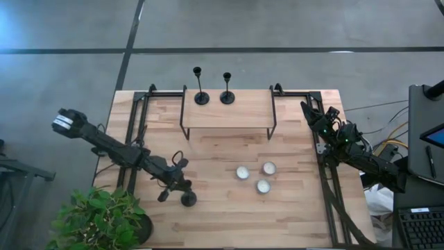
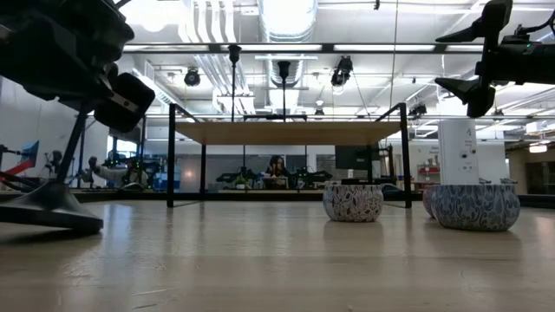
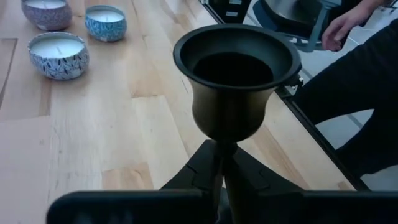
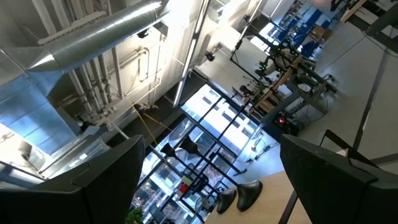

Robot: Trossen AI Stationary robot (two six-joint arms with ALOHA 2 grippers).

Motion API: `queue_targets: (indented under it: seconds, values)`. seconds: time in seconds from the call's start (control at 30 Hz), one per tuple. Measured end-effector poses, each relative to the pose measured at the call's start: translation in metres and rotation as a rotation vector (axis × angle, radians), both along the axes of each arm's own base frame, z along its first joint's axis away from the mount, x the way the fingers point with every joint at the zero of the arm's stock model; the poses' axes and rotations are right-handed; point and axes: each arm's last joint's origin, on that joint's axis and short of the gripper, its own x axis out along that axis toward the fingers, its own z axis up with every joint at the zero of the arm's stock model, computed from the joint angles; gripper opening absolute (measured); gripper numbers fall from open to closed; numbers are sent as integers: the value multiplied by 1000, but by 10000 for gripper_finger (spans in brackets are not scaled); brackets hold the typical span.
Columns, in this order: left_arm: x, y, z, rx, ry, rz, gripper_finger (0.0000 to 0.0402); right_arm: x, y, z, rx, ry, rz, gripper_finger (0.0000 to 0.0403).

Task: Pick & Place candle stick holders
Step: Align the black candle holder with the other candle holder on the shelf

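Left pincer [image 1: 179, 187] is clamping shut on the holder's [image 1: 187, 199] thin, stiff, top-heavy stem, near the worktop's front-left edge; right pincer [image 1: 313, 111] is waiting wide open.

Left end effector [image 2: 95, 91] sits up top over a black candlestick's stem, its round domed base [image 2: 52, 208] on the pale wooden bench [image 2: 260, 260]. Two more black candlesticks [image 2: 284, 82] stand on a wooden riser shelf [image 2: 286, 133], patterned blue-white candle tins [image 2: 353, 202] on the bench in front of it.
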Motion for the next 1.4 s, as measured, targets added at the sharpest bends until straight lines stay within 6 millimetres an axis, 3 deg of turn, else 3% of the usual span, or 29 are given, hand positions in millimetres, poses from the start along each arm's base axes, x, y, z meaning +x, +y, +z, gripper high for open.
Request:
queue_targets:
  seconds: [0.6,1.3,1.4]
  values:
    - [0,1,4,-1,-22,31,20,0,0,0,0,0,0,366]
    - [18,-2,45,8,-102,117,20,-1,-1,1,58,-71,-18,366]
    - [21,0,52,31,-110,130,20,-1,1,5,-7,-67,38,366]
